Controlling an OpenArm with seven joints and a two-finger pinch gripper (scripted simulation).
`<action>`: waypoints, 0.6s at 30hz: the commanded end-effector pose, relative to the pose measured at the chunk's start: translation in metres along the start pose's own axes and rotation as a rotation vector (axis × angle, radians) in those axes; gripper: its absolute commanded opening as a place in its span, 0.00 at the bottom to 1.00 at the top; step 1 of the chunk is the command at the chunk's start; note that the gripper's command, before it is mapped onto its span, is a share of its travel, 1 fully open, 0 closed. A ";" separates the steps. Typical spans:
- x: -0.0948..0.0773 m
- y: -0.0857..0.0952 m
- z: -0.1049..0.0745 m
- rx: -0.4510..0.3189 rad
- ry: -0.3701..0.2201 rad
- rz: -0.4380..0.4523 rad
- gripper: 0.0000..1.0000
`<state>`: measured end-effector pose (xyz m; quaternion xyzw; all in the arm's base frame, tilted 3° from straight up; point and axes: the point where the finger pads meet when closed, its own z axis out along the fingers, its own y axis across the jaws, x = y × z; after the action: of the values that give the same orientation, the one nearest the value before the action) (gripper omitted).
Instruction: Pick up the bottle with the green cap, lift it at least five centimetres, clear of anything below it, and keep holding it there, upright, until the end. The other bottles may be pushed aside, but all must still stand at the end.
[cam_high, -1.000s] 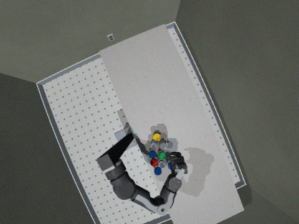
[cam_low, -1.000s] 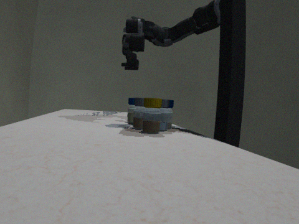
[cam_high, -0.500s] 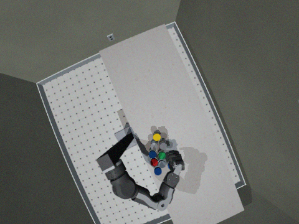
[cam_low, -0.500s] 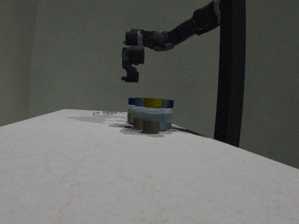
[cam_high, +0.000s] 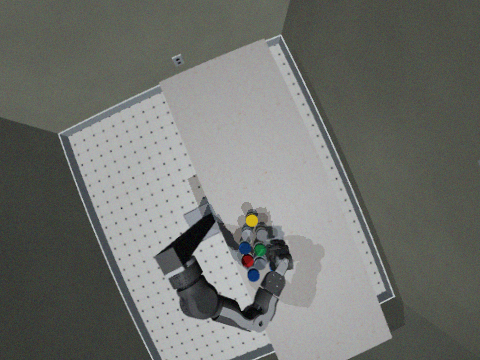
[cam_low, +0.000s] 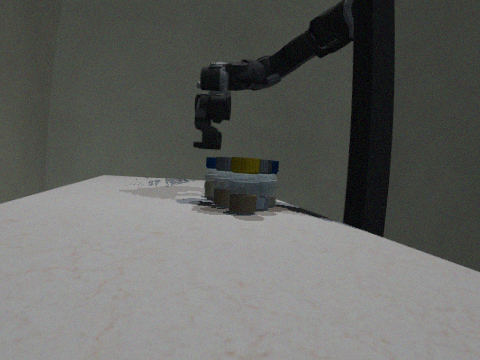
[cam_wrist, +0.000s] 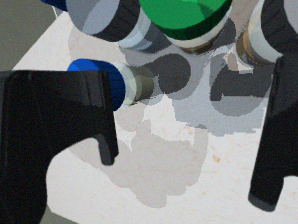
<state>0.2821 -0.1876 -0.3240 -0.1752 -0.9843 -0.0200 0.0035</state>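
The bottle with the green cap (cam_high: 260, 249) (cam_wrist: 185, 17) stands upright in a tight cluster of bottles on the table (cam_high: 240, 125) (cam_low: 150, 275). In the exterior view other bottles hide it. My gripper (cam_high: 279, 250) (cam_low: 207, 145) (cam_wrist: 172, 122) is open and empty. It hangs just above cap height at the cluster's edge, beside the green-capped bottle. In the wrist view bare table and part of a blue-capped bottle lie between the fingers, and the green cap is at the top edge beyond them.
Around the green one stand a yellow-capped bottle (cam_high: 251, 220) (cam_low: 245, 165), a red-capped one (cam_high: 247, 260), three blue-capped ones (cam_high: 244, 247) (cam_high: 253, 274) (cam_wrist: 100, 82) and grey-capped ones (cam_high: 261, 232) (cam_wrist: 102, 17). The dotted base plate (cam_high: 125, 160) lies left of the table. The arm's dark column (cam_low: 370, 125) stands behind.
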 end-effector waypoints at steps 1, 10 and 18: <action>0.000 0.002 0.008 -0.009 -0.005 -0.010 0.45; -0.001 0.003 0.038 -0.013 -0.007 -0.010 0.45; -0.002 0.003 0.050 -0.011 -0.006 -0.009 0.45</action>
<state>0.2851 -0.1852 -0.3718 -0.1761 -0.9841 -0.0214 0.0005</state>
